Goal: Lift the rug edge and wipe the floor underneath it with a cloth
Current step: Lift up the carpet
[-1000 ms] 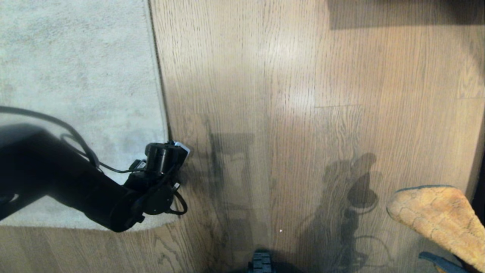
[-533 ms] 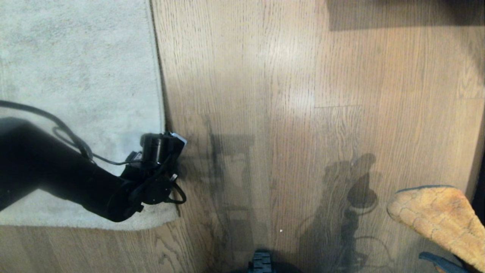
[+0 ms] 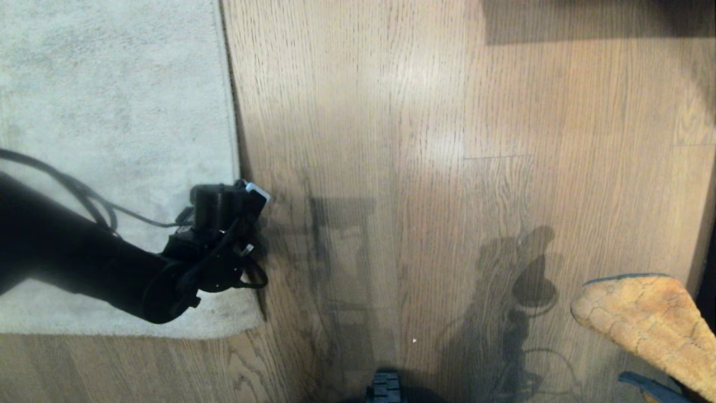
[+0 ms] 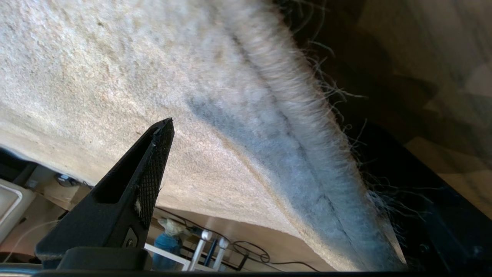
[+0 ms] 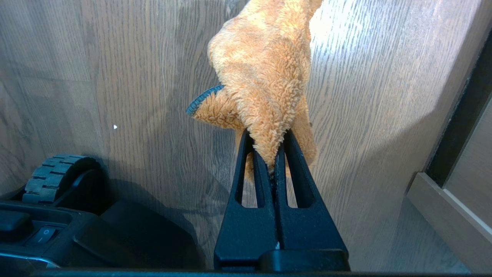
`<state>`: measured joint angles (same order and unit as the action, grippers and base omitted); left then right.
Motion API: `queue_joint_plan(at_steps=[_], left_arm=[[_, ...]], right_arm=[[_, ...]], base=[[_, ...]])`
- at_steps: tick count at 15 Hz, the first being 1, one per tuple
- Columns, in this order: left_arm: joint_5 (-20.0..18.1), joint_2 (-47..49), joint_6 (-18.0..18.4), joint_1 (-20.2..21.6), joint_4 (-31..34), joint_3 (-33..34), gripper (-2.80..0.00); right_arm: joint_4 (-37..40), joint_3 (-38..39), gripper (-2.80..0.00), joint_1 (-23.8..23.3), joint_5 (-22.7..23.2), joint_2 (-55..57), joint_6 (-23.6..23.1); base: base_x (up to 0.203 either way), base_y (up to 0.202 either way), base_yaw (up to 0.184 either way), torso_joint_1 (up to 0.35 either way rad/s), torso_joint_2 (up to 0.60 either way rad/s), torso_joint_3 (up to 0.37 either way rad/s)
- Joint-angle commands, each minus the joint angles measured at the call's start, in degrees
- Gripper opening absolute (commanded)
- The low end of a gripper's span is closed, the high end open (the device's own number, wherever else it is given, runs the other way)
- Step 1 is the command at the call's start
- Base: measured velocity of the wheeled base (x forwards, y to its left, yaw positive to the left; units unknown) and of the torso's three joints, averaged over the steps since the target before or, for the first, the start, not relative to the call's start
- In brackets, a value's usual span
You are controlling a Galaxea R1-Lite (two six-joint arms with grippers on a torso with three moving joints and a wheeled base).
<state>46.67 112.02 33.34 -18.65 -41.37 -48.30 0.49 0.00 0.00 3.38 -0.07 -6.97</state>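
The pale grey rug (image 3: 112,112) lies on the left, and its rug edge (image 3: 235,140) runs straight down beside the brown wood floor (image 3: 419,168). My left gripper (image 3: 251,224) sits at that edge near the rug's near corner. It is open: one black finger (image 4: 150,181) stands over the pile, well clear of the fuzzy rug edge (image 4: 307,146), and the other finger is hidden. My right gripper (image 5: 269,154) is shut on the orange fluffy cloth (image 5: 265,69). In the head view the cloth (image 3: 643,319) hangs above the floor at the lower right.
The robot's base wheel (image 3: 386,389) shows at the lower middle, and beside the right arm as a base wheel (image 5: 57,173). A pale cabinet base (image 5: 453,215) borders the floor at the right. Cables and white stand legs (image 4: 207,246) lie beyond the rug's far side.
My left arm has slid farther along the rug edge, away from the near corner and slightly in over the rug. The right gripper and the cloth have not moved.
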Motion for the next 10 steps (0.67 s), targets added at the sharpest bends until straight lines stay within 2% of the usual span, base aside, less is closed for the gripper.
queue_joint_plan(at_steps=[1,10], left_arm=[[0.5,-0.6,0.8,-0.3,1.4,1.9,0.0],[0.6,-3.4,0.8,-4.2,2.1,9.3,0.0]], right_arm=[[0.0,0.0,-2.8,0.0,0.1,0.1,-0.1],[0.0,0.0,-2.8,0.0,0.1,0.1,-0.1]], base=[[0.0,0.0,0.0,0.0,0.0,0.0],[0.0,0.0,0.0,0.0,0.0,0.0]])
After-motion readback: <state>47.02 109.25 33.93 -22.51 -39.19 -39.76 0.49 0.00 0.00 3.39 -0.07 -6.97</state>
